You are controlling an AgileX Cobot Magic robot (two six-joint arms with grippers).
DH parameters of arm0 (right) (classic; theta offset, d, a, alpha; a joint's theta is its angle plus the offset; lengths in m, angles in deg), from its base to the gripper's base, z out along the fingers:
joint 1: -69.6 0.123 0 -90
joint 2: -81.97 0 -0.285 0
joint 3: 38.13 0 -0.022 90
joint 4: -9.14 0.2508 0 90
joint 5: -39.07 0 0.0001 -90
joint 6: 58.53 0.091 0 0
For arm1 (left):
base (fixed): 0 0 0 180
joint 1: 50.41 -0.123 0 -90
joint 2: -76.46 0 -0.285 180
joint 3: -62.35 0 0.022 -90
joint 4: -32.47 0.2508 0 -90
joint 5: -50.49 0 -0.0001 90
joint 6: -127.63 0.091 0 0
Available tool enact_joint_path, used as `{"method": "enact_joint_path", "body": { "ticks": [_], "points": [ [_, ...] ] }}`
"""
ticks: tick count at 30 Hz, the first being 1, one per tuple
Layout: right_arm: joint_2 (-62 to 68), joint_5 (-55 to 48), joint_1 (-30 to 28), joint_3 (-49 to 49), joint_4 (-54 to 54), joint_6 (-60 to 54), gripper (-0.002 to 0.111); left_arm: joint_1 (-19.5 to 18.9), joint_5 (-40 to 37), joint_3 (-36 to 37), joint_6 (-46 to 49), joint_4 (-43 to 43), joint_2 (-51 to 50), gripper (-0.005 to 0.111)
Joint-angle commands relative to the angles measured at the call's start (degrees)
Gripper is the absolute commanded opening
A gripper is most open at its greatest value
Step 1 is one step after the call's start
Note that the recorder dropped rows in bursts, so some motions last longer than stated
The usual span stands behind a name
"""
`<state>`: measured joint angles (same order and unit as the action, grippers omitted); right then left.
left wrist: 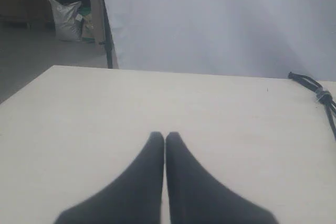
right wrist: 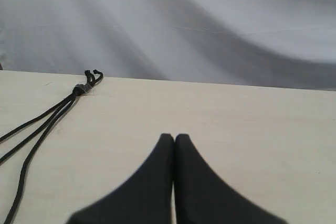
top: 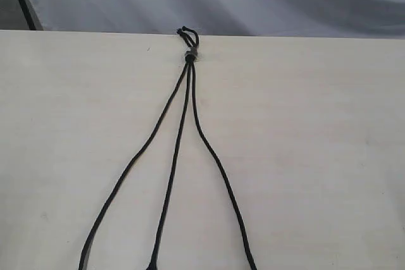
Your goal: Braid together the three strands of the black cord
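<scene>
On the table (top: 329, 156): the black cord (top: 190, 55) lies flat, its knot (right wrist: 80, 89) at the far edge.
Strands: the three strands (top: 189, 73) fan out from the knot toward the near side, unbraided.
Left gripper (left wrist: 165, 136): jaws closed, empty, high over bare tabletop well left of the knot.
Right gripper (right wrist: 174, 137): jaws closed, empty, high over the table right of the knot, pointing toward the far edge.
</scene>
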<state>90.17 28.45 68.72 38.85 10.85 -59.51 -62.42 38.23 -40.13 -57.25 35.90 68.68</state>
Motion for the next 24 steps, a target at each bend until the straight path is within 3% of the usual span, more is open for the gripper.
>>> {"method": "enact_joint_path", "body": {
  "ticks": [1,10,18,21,24],
  "points": [
    [-0.4,0.0,-0.3,0.2,0.0,0.2,0.000,-0.1,0.1,-0.3,0.2,-0.6,0.0,0.001],
    [-0.4,0.5,-0.3,0.2,0.0,0.0,0.000,-0.1,0.1,-0.3,0.2,-0.6,0.0,0.001],
    [-0.4,14.3,-0.3,0.2,4.5,5.4,0.000,-0.1,0.5,-0.3,0.0,-0.9,0.0,0.001],
    [-0.4,17.1,-0.3,0.2,4.5,8.1,0.000,-0.1,6.6,-0.3,-6.2,-6.6,0.0,0.001],
    [-0.4,21.1,-0.3,0.2,4.5,11.6,0.000,-0.1,18.6,-0.3,-15.5,-14.0,0.0,0.001]
  ]
}}
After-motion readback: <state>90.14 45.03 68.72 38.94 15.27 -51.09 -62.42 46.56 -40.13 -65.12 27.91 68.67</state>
